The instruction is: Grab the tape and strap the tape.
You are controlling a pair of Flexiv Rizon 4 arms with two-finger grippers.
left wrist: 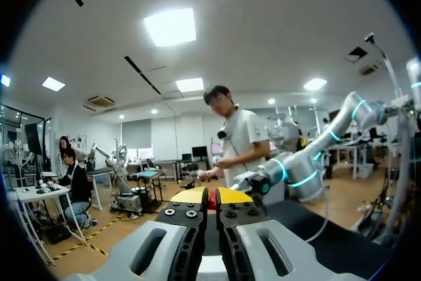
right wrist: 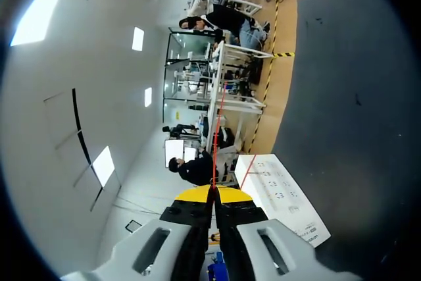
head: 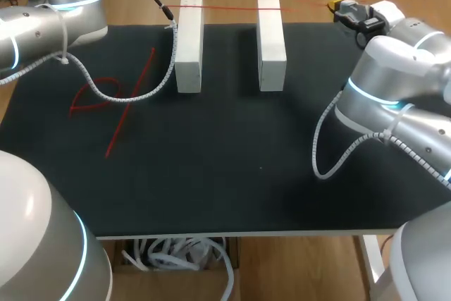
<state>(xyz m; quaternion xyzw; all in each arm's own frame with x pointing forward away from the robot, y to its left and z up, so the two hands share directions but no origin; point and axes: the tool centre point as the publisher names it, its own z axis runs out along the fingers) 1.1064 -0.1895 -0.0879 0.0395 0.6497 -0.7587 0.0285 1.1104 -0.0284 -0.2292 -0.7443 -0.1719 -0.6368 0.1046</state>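
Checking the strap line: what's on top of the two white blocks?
A thin red tape runs taut across the far ends of the left block and right block. Nothing else sits on them. Whether it touches their tops or hangs just above cannot be seen.

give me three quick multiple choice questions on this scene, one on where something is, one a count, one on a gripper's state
1. Where does the loose red tape lie?
A. on the black mat, on my left arm's side of the white blocks
B. on top of a block
C. between the blocks

2. How many white blocks stand on the mat?
A. one
B. two
C. four

3. How is the right gripper?
A. wide open
B. shut on the stretched red tape
C. shut on a block

Answers:
1 A, the head view shows it looped on the mat beside both blocks.
2 B, two stand side by side.
3 B, its yellow tips meet with the tape running out from between them.
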